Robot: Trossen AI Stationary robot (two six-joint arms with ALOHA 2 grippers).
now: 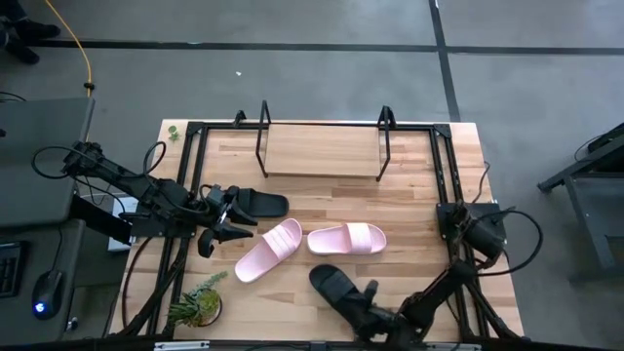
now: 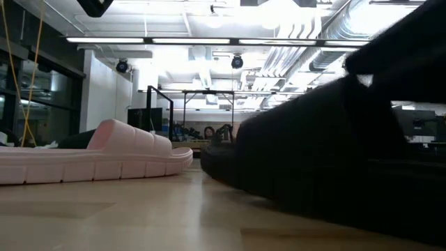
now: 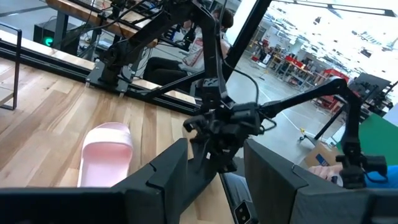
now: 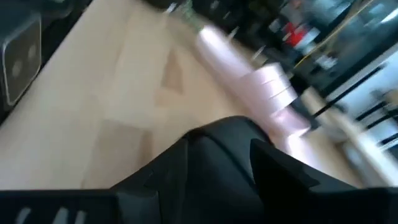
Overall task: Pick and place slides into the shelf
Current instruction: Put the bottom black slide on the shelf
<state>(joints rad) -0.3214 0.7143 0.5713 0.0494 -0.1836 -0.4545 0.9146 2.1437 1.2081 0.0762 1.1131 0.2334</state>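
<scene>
Wooden table (image 1: 409, 268): right hand (image 1: 363, 310) reaches for black slide (image 1: 333, 284); shelf (image 1: 322, 151) bare

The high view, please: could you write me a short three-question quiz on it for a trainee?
1. How many slides lie on the table?
2. True or false: a slide already sits on the shelf.
3. Which lies closest to the left gripper: A, a pink slide; B, a black slide; C, the plant?
Key: 1 four; 2 false; 3 B.
</scene>
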